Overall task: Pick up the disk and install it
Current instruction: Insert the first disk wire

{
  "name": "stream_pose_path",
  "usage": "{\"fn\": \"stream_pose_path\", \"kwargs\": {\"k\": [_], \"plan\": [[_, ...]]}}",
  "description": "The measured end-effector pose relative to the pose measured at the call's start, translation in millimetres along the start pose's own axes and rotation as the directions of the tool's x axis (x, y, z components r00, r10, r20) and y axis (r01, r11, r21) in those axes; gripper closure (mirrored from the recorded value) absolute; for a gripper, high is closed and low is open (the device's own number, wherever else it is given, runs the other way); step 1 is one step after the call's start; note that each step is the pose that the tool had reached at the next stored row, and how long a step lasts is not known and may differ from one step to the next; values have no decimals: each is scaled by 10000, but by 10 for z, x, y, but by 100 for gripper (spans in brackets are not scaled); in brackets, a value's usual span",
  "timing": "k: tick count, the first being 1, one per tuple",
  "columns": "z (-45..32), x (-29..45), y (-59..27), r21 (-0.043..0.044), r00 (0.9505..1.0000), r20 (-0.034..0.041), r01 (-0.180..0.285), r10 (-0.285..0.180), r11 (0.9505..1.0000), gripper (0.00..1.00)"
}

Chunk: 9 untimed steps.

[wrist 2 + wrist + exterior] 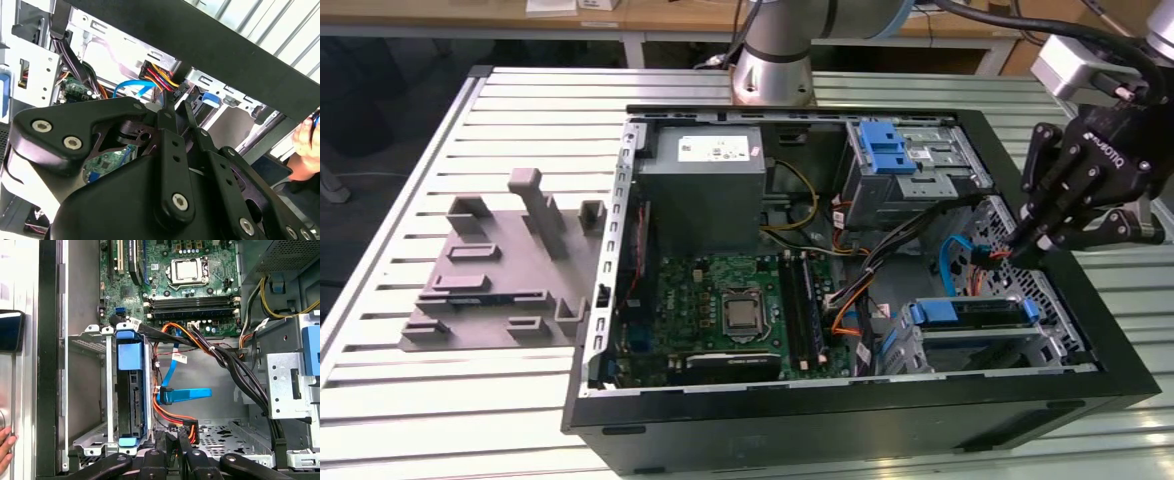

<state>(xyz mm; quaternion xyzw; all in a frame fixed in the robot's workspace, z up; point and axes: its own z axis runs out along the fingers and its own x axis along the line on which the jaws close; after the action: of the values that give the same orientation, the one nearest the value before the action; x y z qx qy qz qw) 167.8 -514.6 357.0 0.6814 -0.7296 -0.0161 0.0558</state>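
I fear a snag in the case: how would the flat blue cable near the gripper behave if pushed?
The blue cable is thin, flat and sharply folded, so it will probably flex aside rather than resist. It looks light. One end seems to meet a loose black connector beside the cage, so a hard push might strain that joint.

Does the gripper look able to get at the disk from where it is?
Probably yes. The disk lies uncovered in its metal cage, and the gripper hangs close beside it above the cables; nothing covers the disk's middle.
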Motion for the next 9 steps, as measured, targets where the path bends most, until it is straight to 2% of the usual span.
{"fn": "stream_pose_path", "kwargs": {"k": [5,9], "plan": [[7,-9,-7,-84,10000,-7,-5,5,10000,76],[12,-11,-8,-110,10000,-12,-4,4,9999,76]]}}
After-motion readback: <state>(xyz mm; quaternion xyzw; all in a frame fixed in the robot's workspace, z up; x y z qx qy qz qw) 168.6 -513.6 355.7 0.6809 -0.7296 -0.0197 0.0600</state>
